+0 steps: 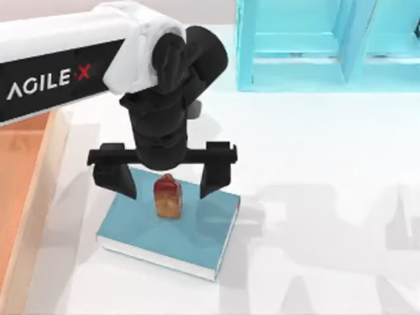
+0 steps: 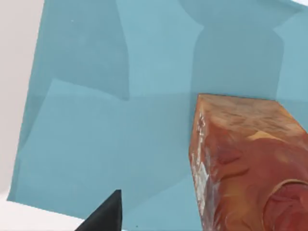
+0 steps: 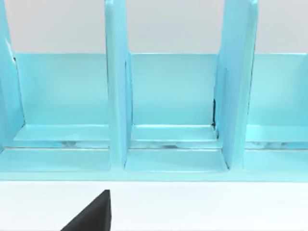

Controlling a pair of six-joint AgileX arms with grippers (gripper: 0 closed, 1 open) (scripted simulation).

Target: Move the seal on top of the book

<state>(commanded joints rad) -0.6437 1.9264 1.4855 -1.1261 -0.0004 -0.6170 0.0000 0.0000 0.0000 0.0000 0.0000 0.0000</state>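
The glossy orange-brown seal stands upright on the thick teal-blue hardcover book, near the surface's front-left. The left claw hangs spread wide around it, touching nothing.

Obstacles: seal upright on the book, between the wide-spread fingers of the left gripper, gaps either side. Light-blue shelf unit blocks the far right edge. Bench right of the book: open.
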